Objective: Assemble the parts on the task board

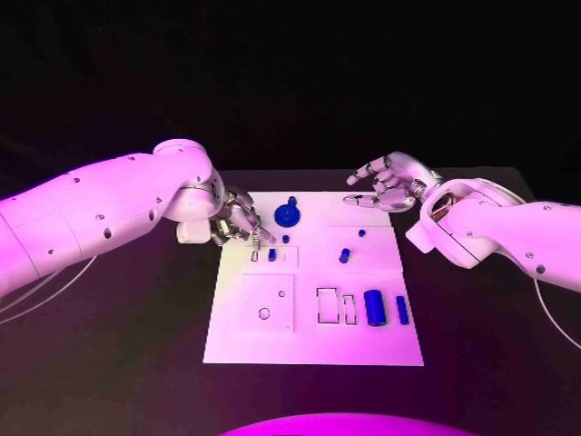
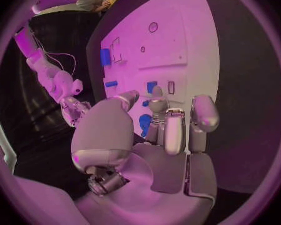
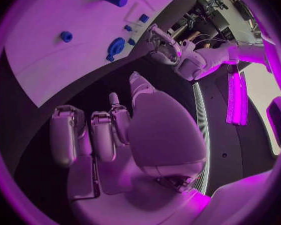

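The white board [image 1: 314, 282] lies in the middle of the black table [image 1: 133, 363]. On its far part, near the middle, sits a round blue part [image 1: 288, 215] with a small knob on top. Just nearer lie tiny blue pieces: one [image 1: 285, 239] below the round part, one [image 1: 271, 255] at a small slot to its left, and two [image 1: 346, 254] right of centre. On the near right of the board a thick blue cylinder [image 1: 373, 308] lies beside a slimmer blue bar [image 1: 402, 310], both right of two outlined rectangular slots [image 1: 328, 305]. The near left of the board carries a raised square plate [image 1: 267, 302] with small holes. The left hand [image 1: 239, 221] hangs over the board's far left edge, its fingers [image 1: 255, 238] pointing down toward the small slot; they are apart and nothing can be seen between them, though whether the tips touch the board cannot be told. The right hand [image 1: 390, 184] hovers past the board's far right corner, over the table, fingers loosely curled and spread with nothing in them; in the right wrist view its fingers [image 3: 103, 135] are empty.
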{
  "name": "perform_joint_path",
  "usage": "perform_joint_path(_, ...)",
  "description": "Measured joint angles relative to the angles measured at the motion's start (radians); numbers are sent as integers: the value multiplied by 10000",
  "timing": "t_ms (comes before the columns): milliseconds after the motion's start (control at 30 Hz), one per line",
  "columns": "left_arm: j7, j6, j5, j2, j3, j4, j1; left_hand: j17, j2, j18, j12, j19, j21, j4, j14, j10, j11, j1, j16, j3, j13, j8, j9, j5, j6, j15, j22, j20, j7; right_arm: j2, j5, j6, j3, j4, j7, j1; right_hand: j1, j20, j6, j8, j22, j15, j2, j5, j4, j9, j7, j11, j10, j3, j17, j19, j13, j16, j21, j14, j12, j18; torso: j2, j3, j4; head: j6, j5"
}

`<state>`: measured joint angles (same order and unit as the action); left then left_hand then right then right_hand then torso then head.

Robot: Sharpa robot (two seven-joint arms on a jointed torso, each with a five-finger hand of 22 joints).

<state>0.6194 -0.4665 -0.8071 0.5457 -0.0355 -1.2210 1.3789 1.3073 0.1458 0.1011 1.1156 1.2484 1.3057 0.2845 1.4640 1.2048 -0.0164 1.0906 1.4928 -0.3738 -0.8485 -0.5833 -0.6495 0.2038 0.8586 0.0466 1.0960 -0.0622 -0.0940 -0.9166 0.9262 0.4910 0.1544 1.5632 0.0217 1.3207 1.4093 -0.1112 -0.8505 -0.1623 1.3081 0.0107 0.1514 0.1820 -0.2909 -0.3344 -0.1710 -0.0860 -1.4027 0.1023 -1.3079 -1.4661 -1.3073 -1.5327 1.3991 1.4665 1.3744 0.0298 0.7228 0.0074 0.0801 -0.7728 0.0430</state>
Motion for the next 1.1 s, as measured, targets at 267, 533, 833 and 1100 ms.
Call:
perform_joint_path(267,-36,562,524,455,142,-97,292,-1484,-62,683,-1608,-2200,-2503,50,-838,-1967,-506,542,-1617,141,2042,748,632,0,-831,-485,-3289,-415,-510,-47,0,4,0,-11,1,-2,0,0,0,0,-1,0,0,0,0,-1,0,0,0,0,1,0,-8,0,0,0,0,0,-1,10,12,83,-19)
perform_joint_path(533,-285,1377,314,308,151,312,339,-1095,-98,685,-1592,-1727,-2327,50,-589,-1912,-498,698,-1368,141,2134,747,734,-1,-791,-468,-2937,-382,-470,-59,0,6,0,-5,4,-6,0,0,0,-40,-2,0,0,0,0,10,0,0,0,0,2,0,-8,0,0,0,0,0,26,-2,2,163,-44)
perform_joint_path(833,-736,2021,-551,-373,-17,1212,299,-828,-52,684,-1592,-1436,-2146,79,-411,-1858,-443,574,-1193,474,2233,747,855,-1,-754,-428,-2672,-342,-507,-33,1,8,0,-5,4,-5,0,0,0,-40,-3,0,0,0,0,9,0,0,0,0,3,0,-7,0,0,0,0,1,33,-13,-20,183,-67)
perform_joint_path(1100,-1064,2317,-1315,-764,-89,1719,233,-792,5,685,-1592,-1386,-2146,94,-398,-1859,-444,472,-1143,623,2267,747,909,-1,-791,-414,-2675,-363,-469,-10,2,8,0,-15,3,-5,0,0,0,-40,-4,0,0,0,0,9,0,0,0,0,3,0,-6,0,0,0,0,0,38,-14,-30,198,-62)
